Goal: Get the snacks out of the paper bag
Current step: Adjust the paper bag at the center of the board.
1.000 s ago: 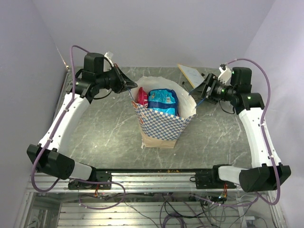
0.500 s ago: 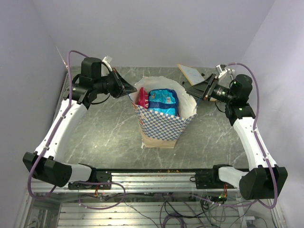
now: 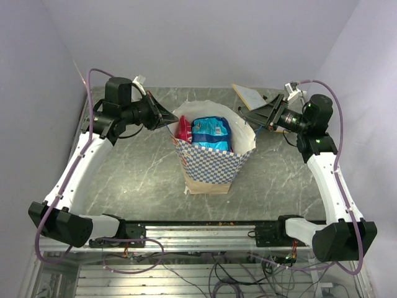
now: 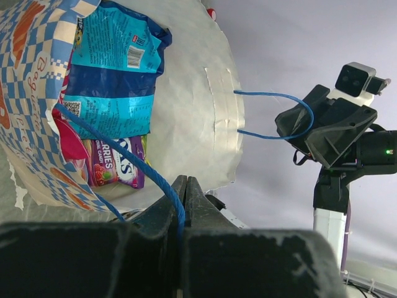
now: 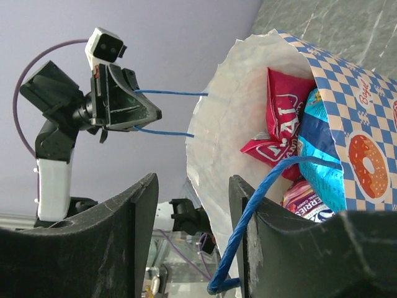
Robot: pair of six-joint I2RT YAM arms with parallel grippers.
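The paper bag (image 3: 211, 162) stands upright mid-table, mouth open. A red-pink packet (image 3: 185, 128) and a larger blue packet (image 3: 212, 131) show inside. My left gripper (image 3: 169, 118) is at the bag's left rim, shut on a blue string handle (image 4: 124, 155). In the left wrist view (image 4: 185, 180) the blue packet (image 4: 115, 74) lies over a small packet with berry print (image 4: 115, 169). My right gripper (image 3: 247, 118) is at the right rim. In the right wrist view (image 5: 192, 180) it is open, the other handle (image 5: 260, 211) hooked over one finger. The yellow-green packet is hidden.
A flat whitish board with a yellow edge lies at the back right, just behind the right gripper. The grey marbled table (image 3: 136, 167) ends at a metal rail along the near edge. Lilac walls close in at the back and both sides.
The left gripper has barely moved and the right gripper has risen a little and turned. The bag's mouth is about as wide as before. The packets have not moved.
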